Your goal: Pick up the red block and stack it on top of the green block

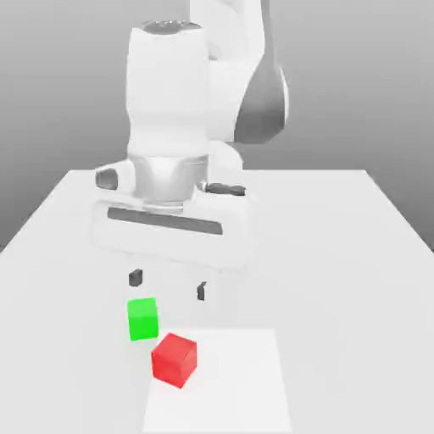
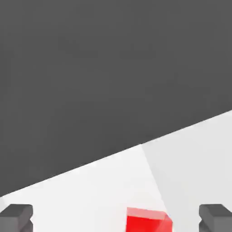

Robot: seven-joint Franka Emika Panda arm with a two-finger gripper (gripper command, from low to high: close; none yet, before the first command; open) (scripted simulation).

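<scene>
1. Where the exterior view looks across the scene, a white table point(image 1: 356, 254) spreads wide under a plain grey backdrop, and a slightly brighter rectangular patch point(image 1: 237, 381) lies on its near part
2. In the hand view the same pale surface meets a dark grey field beyond its edge
3. One white robot arm point(image 1: 199, 93) stands over the table, its gripper point(image 1: 168, 285) pointing down with the two dark fingertips point(image 1: 135, 277) spread wide apart and nothing between them
4. There are two blocks, one of each colour
5. The single green block point(image 1: 142, 319) rests on the table just below the fingertip on the exterior view's left
6. The single red block point(image 1: 174, 359) sits just beside the green one, nearer the camera and toward the exterior view's right, on the corner of the brighter patch; whether the two touch cannot be told
</scene>
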